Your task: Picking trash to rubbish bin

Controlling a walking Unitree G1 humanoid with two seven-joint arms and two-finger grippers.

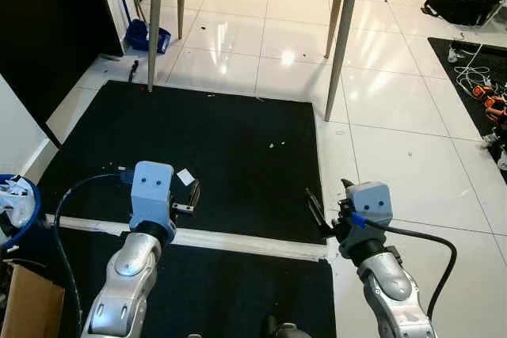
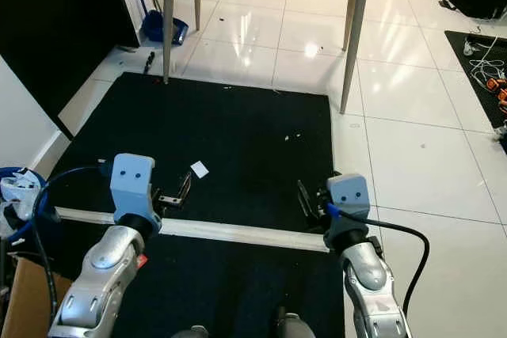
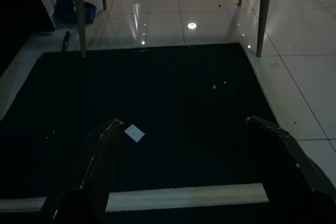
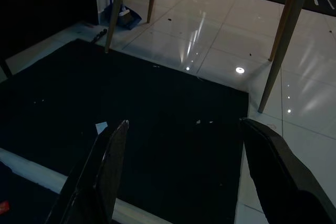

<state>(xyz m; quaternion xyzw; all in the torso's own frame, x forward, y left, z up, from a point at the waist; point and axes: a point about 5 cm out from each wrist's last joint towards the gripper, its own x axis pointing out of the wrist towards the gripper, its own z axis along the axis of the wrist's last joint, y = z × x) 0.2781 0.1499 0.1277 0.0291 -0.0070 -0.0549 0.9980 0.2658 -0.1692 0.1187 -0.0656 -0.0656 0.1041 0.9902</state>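
Held both grippers, left (image 1: pixel 192 198) and right (image 1: pixel 316 210), fingers apart over the mat's (image 1: pixel 238 128) near edge, probably readying for the paper (image 1: pixel 185 176) lying just beyond the left.

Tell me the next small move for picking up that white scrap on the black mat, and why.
Probably lower the left gripper forward and down over the white paper scrap. The scrap lies flat on the black mat just ahead of the left gripper's open fingers, nearer to it than to the right gripper, and nothing is held yet. The blue bin waits at the robot's left.
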